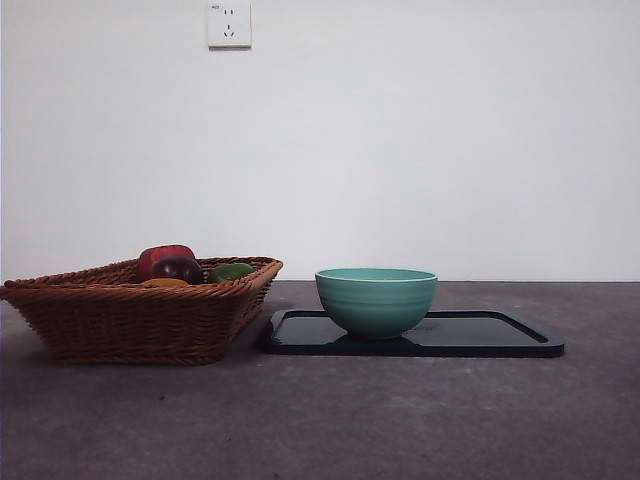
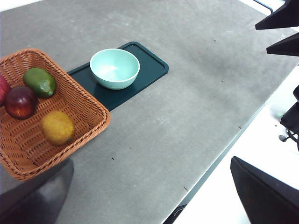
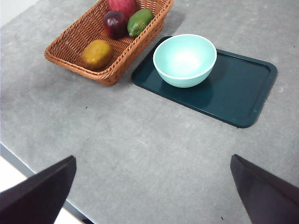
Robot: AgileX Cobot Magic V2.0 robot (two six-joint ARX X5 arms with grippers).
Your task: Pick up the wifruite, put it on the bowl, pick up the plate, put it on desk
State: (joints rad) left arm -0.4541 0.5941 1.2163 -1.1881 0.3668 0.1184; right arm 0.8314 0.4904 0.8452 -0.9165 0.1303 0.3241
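The wifruite (image 2: 57,127), a small orange-brown oval fruit, lies in a woven basket (image 2: 88,100); it also shows in the right wrist view (image 3: 97,54) and just above the basket rim in the front view (image 1: 165,283). The empty teal bowl (image 1: 376,300) (image 2: 114,68) (image 3: 185,59) stands on one end of a flat dark tray (image 1: 500,335) (image 2: 152,70) (image 3: 243,91) on the grey desk (image 1: 400,420). My left gripper (image 2: 149,200) and right gripper (image 3: 152,196) are both open and empty, high above the desk, away from the things. Neither shows in the front view.
The basket (image 1: 130,320) (image 3: 70,49) stands left of the tray and also holds a dark red-purple fruit (image 2: 21,101), a green fruit (image 2: 39,81) and a red fruit (image 3: 122,5). The desk's edge (image 2: 224,144) runs near the left arm. A wall stands behind the desk.
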